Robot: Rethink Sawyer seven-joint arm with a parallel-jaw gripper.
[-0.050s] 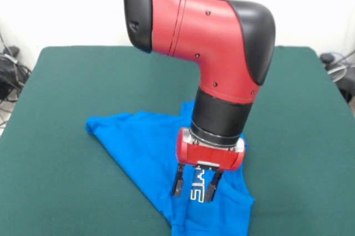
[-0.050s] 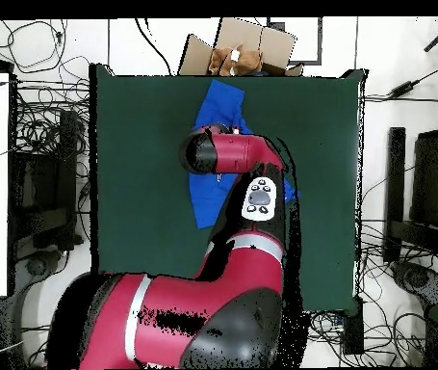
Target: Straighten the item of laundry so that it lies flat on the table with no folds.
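Claw (image 1: 194, 187) fingers apart, hovering over crumpled blue T-shirt (image 1: 141, 144), straddling white lettering.

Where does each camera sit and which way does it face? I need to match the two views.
Front view: across the table, facing the robot; shows the arm's wrist and the open end effector over the blue T-shirt.
Overhead view: above, looking straight down; shows the arm covering part of the T-shirt; end effector hidden.
Both share the table, T-shirt and arm, turned half round.
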